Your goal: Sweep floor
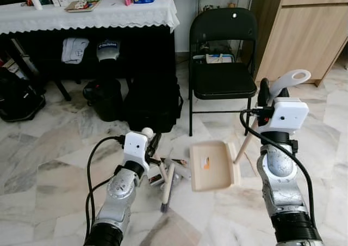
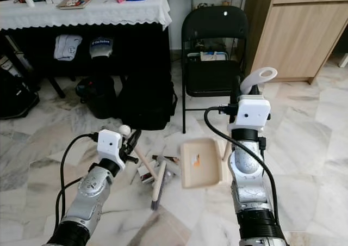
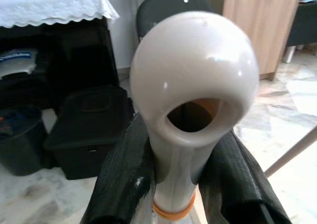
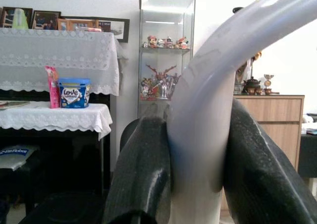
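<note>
My left gripper [image 1: 151, 143] is shut on the cream handle of a hand broom [image 1: 167, 185], whose dark bristles touch the marble floor. The handle's rounded end with its hole [image 3: 193, 80] sits between the black fingers [image 3: 124, 179]. My right gripper [image 1: 266, 97] is shut on the grey looped handle [image 1: 291, 78] of a cream dustpan [image 1: 213, 165]. The pan hangs low over the floor, just right of the broom. Small litter [image 1: 158, 178], a little carton and scraps, lies between broom and pan. The grey handle [image 4: 208, 110] fills the gap between the right fingers [image 4: 143, 169].
A black folding chair [image 1: 223, 55] stands right behind the dustpan. Black bags [image 1: 152, 102] sit under a table with a white lace cloth [image 1: 87, 14]. A wooden cabinet [image 1: 304, 34] is at the back right. Another black bag [image 1: 19, 99] lies far left.
</note>
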Available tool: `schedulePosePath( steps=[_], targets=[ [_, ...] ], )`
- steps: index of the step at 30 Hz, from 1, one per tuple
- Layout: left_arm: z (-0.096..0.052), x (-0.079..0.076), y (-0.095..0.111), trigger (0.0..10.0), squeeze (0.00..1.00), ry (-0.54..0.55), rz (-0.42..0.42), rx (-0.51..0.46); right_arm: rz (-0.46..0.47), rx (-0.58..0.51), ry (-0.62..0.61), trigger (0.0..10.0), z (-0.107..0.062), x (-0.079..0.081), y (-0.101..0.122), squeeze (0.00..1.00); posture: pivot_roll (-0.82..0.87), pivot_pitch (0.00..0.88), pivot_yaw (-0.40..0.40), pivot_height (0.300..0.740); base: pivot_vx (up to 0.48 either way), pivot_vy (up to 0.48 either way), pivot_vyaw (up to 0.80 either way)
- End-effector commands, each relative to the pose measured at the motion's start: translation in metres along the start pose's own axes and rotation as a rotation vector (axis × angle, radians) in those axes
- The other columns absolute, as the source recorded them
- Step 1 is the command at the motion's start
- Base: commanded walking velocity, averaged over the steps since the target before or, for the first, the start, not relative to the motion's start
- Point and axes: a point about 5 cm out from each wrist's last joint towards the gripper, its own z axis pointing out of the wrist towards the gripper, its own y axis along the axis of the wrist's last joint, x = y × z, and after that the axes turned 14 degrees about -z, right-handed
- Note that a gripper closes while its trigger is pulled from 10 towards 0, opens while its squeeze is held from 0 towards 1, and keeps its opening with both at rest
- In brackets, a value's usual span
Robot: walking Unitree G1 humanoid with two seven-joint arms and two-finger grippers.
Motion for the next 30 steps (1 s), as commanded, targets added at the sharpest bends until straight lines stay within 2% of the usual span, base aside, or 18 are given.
schedulePosePath(
  steps=[1, 8, 11, 17, 30],
  targets=[
    [0.006, 0.011, 0.019, 10.0, 0.00, 0.038, 0.037, -0.087, 0.003, -0.026, -0.014, 10.0, -0.002, -0.002, 0.006, 0.00, -0.04, 0.000, 0.054, 0.740, 0.000, 0.000, 0.00],
    [0.012, 0.034, 0.051, 10.0, 0.00, 0.121, 0.016, -0.197, -0.036, 0.056, -0.053, 10.0, -0.032, -0.016, -0.008, 0.00, -0.05, 0.000, 0.060, 0.740, 0.000, 0.000, 0.00],
    [0.014, 0.039, 0.058, 10.0, 0.00, 0.132, 0.041, -0.219, -0.046, 0.088, -0.065, 10.0, -0.041, -0.020, -0.012, 0.00, -0.05, 0.000, 0.063, 0.740, 0.000, 0.000, 0.00],
    [0.009, 0.045, 0.043, 10.0, 0.00, 0.159, 0.068, -0.165, -0.056, 0.123, -0.073, 10.0, -0.050, -0.022, -0.020, 0.00, -0.06, 0.000, 0.067, 0.740, 0.000, 0.000, 0.00],
    [0.009, 0.041, 0.040, 10.0, 0.00, 0.157, 0.080, -0.164, -0.049, 0.135, -0.049, 10.0, -0.050, -0.012, -0.019, 0.00, -0.05, 0.000, 0.065, 0.740, 0.000, 0.000, 0.80]
  ],
)
